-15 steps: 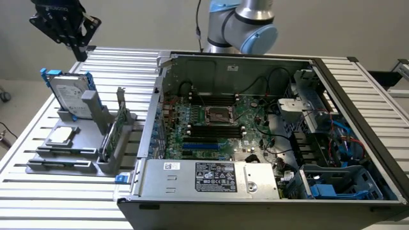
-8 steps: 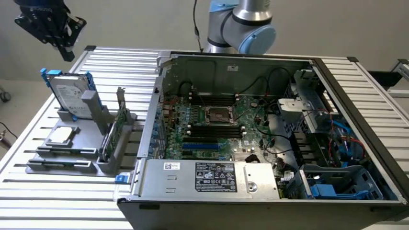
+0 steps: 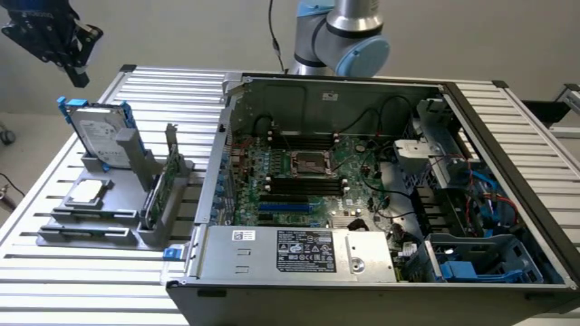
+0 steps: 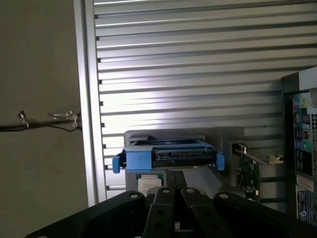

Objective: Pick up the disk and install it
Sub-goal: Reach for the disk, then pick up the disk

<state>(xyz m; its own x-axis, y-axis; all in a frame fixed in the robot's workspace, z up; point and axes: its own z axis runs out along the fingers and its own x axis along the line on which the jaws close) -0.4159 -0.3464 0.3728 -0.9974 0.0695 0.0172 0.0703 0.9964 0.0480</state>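
The disk [image 3: 97,129], silver-grey with a white label and blue side rails, stands upright in a grey holder [image 3: 109,204] at the exterior view's left. My gripper [image 3: 78,73] hangs high above it, a little further toward the exterior view's left, well clear of it. In the wrist view the disk [image 4: 168,156] appears edge-on, with blue rail ends on both sides, beyond my gripper [image 4: 176,189]. The black fingers rest together, shut, with nothing between them.
An open computer case [image 3: 363,204] lies on the slatted aluminium table [image 3: 507,109], with a blue drive bay [image 3: 480,261] at its near right corner. The holder also carries a small square silver chip [image 3: 88,192] and a thin green card [image 3: 156,190].
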